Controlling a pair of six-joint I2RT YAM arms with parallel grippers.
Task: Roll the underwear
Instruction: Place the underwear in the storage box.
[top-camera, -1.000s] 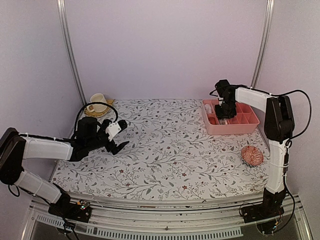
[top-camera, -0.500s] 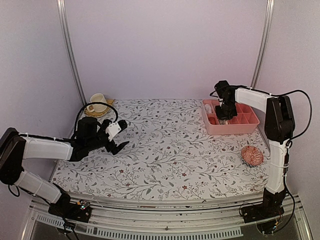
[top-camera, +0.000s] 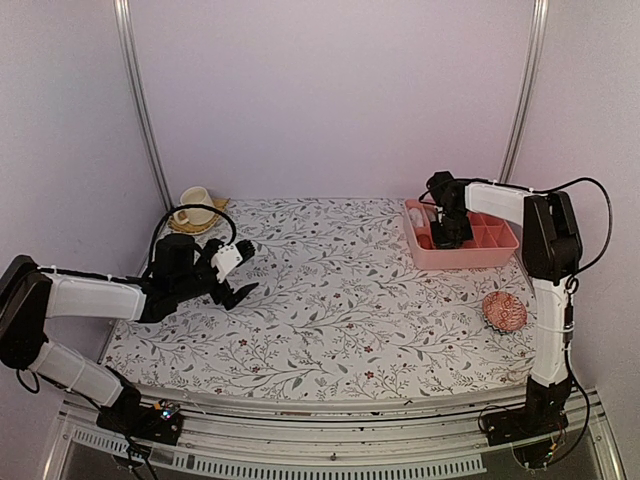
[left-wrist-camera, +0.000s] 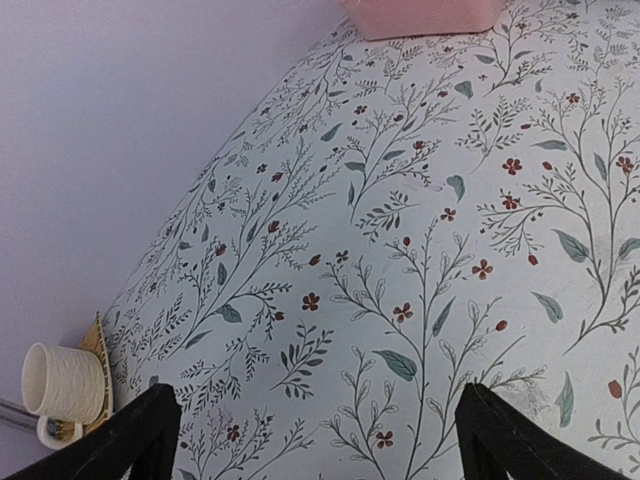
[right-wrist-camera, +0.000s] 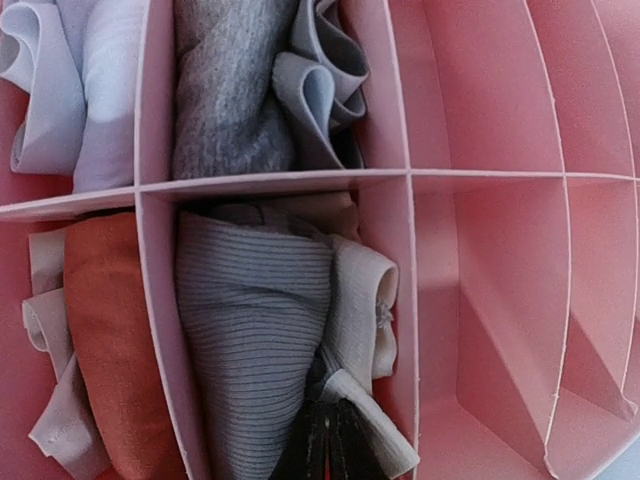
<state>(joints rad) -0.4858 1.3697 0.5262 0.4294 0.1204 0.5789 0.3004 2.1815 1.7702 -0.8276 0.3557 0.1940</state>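
Observation:
A pink divided tray (top-camera: 466, 256) stands at the back right. In the right wrist view its compartments (right-wrist-camera: 480, 270) hold rolled cloths. The taupe ribbed underwear with a cream waistband (right-wrist-camera: 250, 330) fills one compartment. The grey underwear with pale edging (right-wrist-camera: 235, 90) fills the compartment behind it. My right gripper (right-wrist-camera: 326, 445) is shut, its tips pressed into the taupe underwear where the ribbed cloth meets the waistband. It also shows in the top view (top-camera: 447, 236), down in the tray. My left gripper (top-camera: 243, 272) is open and empty above the tablecloth (left-wrist-camera: 400, 250), far from the tray.
A rust-coloured cloth (right-wrist-camera: 110, 340) and a pale lilac cloth (right-wrist-camera: 70, 90) fill the left compartments. The right compartments hold nothing. A red-and-white patterned bowl (top-camera: 504, 311) lies at the right edge. A cream cup (top-camera: 195, 205) on a saucer stands at the back left.
My right gripper has moved a little left and down into the tray. The left arm has not moved.

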